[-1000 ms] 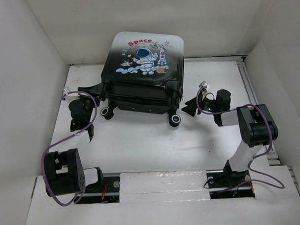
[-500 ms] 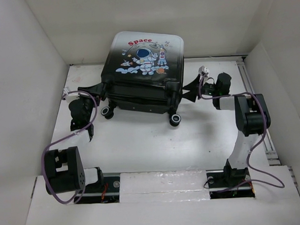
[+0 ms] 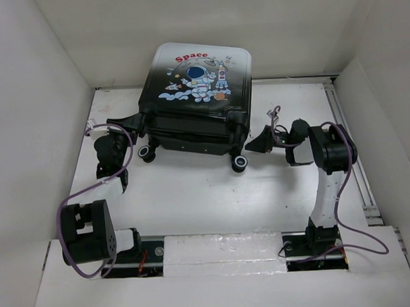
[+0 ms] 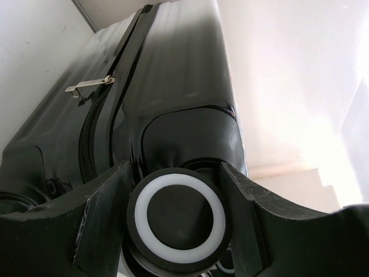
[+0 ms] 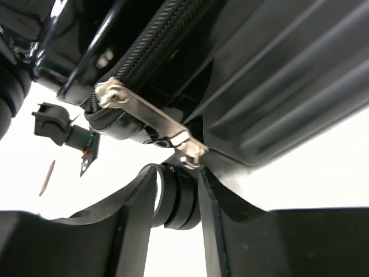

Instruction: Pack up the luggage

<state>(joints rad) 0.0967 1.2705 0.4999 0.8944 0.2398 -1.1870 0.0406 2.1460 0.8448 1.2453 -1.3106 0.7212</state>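
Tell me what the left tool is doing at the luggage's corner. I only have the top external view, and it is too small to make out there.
Observer: In the left wrist view, the left tool is closed around a caster wheel of the luggage, one finger flush on each side.
Operator: And the right one?
Observer: The right wrist view shows the right tool open just under the metal zipper pull. The pull's free end sits at the mouth of the gap, not yet clamped.
Operator: Any other pull on that case?
Observer: Yes. The left wrist view shows a second pull lying along the zipper, further up the shell from the wheel.
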